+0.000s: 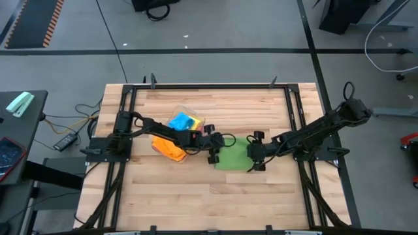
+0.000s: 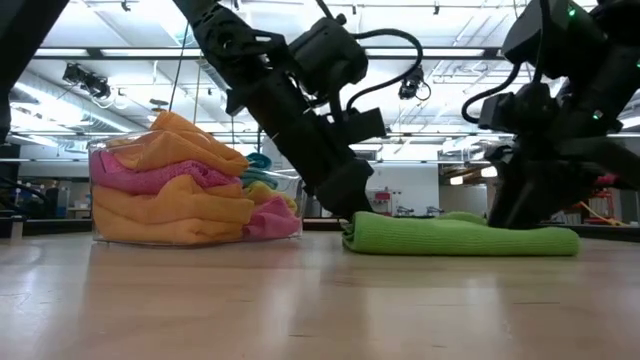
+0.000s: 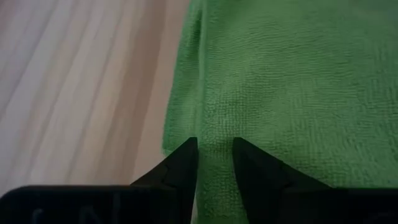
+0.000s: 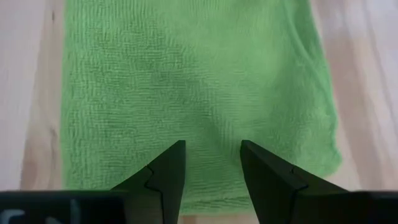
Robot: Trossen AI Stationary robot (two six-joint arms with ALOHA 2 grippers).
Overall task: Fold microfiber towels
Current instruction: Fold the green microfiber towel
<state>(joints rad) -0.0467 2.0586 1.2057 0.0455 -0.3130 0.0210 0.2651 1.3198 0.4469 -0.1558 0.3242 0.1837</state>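
Note:
A green towel (image 1: 232, 156) lies folded into a flat rectangle on the wooden table, between my two grippers. My left gripper (image 3: 214, 152) slants down at the towel's left end (image 2: 350, 228), fingers a little apart with green cloth showing in the narrow gap. My right gripper (image 4: 212, 155) stands open over the towel's right end (image 1: 247, 158), fingers apart above flat cloth. Whether the right fingers touch the cloth, I cannot tell. My left gripper has its fingertips (image 3: 186, 155) down on the green towel just inside its left edge (image 3: 180, 124), slanting down from the table's left. Cloth shows in the gap between the fingers; whether it is pinched, I cannot tell. The towel lies flat on the table.
Behind the left arm stands a clear tub (image 2: 190, 185) stuffed with orange, pink and yellow towels, with a blue one (image 1: 183, 122) on top. An orange towel (image 1: 170, 149) bulges toward the near side. Bare wood stretches along the table's near side.

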